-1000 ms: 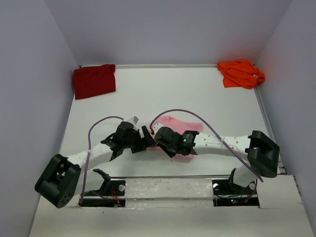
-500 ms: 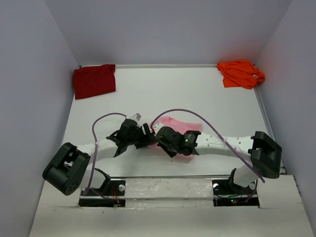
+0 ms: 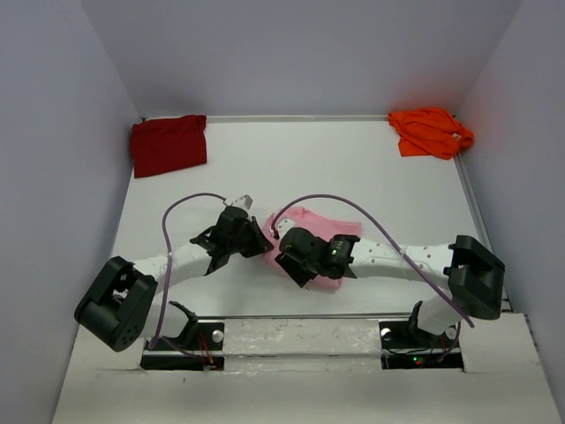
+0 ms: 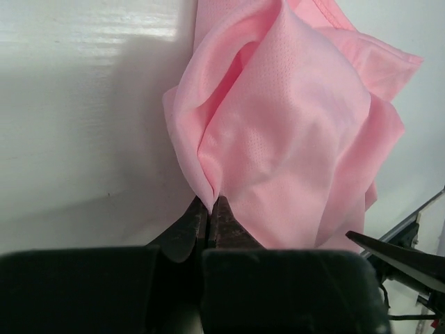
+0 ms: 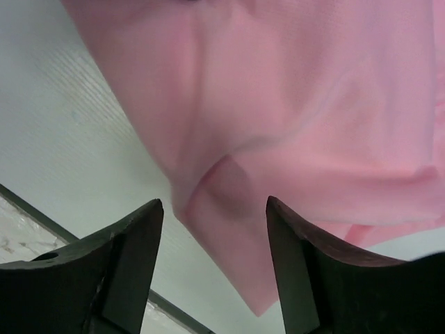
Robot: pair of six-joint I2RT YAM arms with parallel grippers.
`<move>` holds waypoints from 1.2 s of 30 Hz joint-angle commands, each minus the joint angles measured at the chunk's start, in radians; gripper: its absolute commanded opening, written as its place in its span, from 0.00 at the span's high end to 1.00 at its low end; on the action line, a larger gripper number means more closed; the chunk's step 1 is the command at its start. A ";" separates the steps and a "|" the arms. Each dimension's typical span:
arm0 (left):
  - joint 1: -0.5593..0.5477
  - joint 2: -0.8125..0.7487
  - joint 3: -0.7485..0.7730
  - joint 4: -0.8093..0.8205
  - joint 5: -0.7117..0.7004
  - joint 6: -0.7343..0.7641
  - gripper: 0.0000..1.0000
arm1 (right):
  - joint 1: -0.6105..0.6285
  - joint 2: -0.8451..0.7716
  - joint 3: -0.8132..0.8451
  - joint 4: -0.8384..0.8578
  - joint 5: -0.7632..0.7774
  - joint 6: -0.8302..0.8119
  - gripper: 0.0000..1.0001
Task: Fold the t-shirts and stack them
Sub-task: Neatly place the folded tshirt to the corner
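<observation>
The light pink t-shirt (image 3: pixel 320 223) lies bunched near the table's front middle, half under both arms. My left gripper (image 4: pixel 211 203) is shut on a pinched fold at the pink shirt's (image 4: pixel 292 118) near edge. My right gripper (image 5: pixel 214 203) hangs open just above the pink cloth (image 5: pixel 292 104), a hem corner lying between its spread fingers (image 5: pixel 142 229) without being clamped. In the top view the two grippers, left (image 3: pixel 261 237) and right (image 3: pixel 290 256), nearly meet. The dark red t-shirt (image 3: pixel 168 144) lies at the back left, the bright orange one (image 3: pixel 431 131) crumpled at the back right.
White table (image 3: pixel 291 168) inside grey walls. A purple cable (image 3: pixel 362 216) arcs over the pink shirt. The table's front rail (image 5: pixel 28 205) shows close under the right gripper, and the arm bases (image 3: pixel 300 340) sit along the near edge.
My left gripper moved right onto the pink shirt's edge and shut on a fold. My right gripper opened, letting go of the cloth, and stayed nearly in place.
</observation>
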 commanded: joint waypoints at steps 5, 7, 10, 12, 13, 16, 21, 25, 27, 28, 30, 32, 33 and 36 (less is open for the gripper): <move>-0.001 -0.037 0.108 -0.077 -0.057 0.072 1.00 | 0.011 -0.092 0.054 0.024 0.178 0.054 0.14; 0.001 -0.024 0.150 -0.113 -0.069 0.089 1.00 | 0.011 -0.103 0.062 0.023 0.207 0.060 0.13; 0.018 0.005 0.210 -0.154 -0.072 0.128 1.00 | 0.011 -0.115 0.063 0.023 0.213 0.067 0.13; 0.035 0.032 0.254 -0.177 -0.066 0.152 1.00 | 0.011 -0.117 0.056 0.023 0.215 0.076 0.13; 0.054 0.040 0.272 -0.188 -0.072 0.163 1.00 | 0.011 -0.120 0.051 0.023 0.210 0.077 0.13; 0.100 0.077 0.341 -0.211 -0.077 0.198 1.00 | 0.011 -0.140 0.031 0.023 0.203 0.096 0.13; 0.151 0.205 0.541 -0.315 -0.095 0.272 1.00 | 0.011 -0.163 0.010 0.024 0.174 0.122 0.13; 0.177 0.308 0.706 -0.364 -0.094 0.309 1.00 | 0.011 -0.184 -0.027 0.043 0.141 0.149 0.13; 0.199 0.380 0.797 -0.380 -0.089 0.316 1.00 | 0.011 -0.196 -0.054 0.066 0.123 0.166 0.13; 0.203 0.402 0.823 -0.381 -0.073 0.321 1.00 | 0.011 -0.200 -0.062 0.070 0.105 0.174 0.13; 0.220 0.465 0.901 -0.390 -0.085 0.339 1.00 | 0.011 -0.206 -0.082 0.073 0.097 0.182 0.13; 0.242 0.511 0.978 -0.390 -0.089 0.347 1.00 | 0.011 -0.219 -0.093 0.080 0.094 0.180 0.13; 0.261 0.563 1.009 -0.407 -0.088 0.358 1.00 | 0.011 -0.224 -0.104 0.083 0.086 0.183 0.13; 0.286 0.658 1.137 -0.462 -0.105 0.382 1.00 | 0.011 -0.239 -0.113 0.086 0.077 0.179 0.13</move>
